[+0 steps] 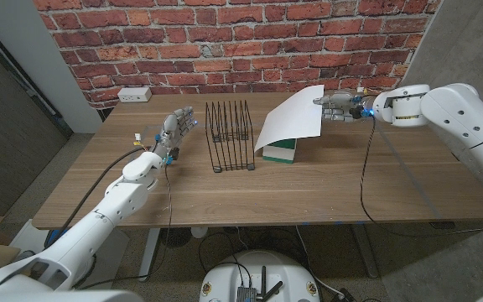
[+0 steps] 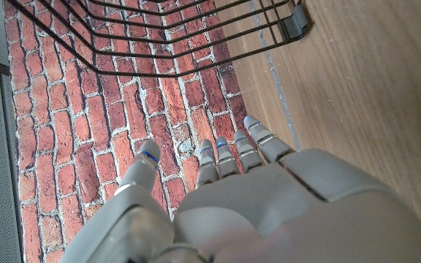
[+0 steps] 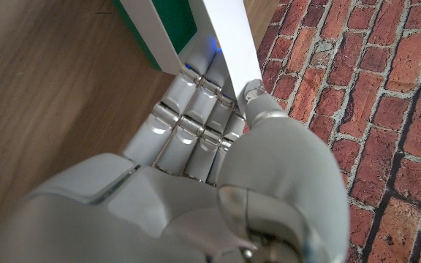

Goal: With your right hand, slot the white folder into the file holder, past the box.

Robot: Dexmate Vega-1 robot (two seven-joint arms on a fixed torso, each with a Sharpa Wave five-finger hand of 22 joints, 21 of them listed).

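right hand [image 1: 335, 107] pinches thin white folder [image 1: 292, 117] by its upper right corner, thumb [image 3: 263, 109] on one face, fingers [image 3: 196, 109] behind. folder held tilted over green-and-white box [image 1: 281, 152], right of black wire file holder [image 1: 230, 134], not in it. left hand [image 1: 174, 132] left of holder, fingers apart, holding nothing.

White folder [image 1: 290, 120] over a green-and-white box [image 1: 281, 151], black wire file holder [image 1: 230, 137] mid-desk, brown wood-grain desk [image 1: 325, 189], red brick wall [image 1: 225, 42] behind.
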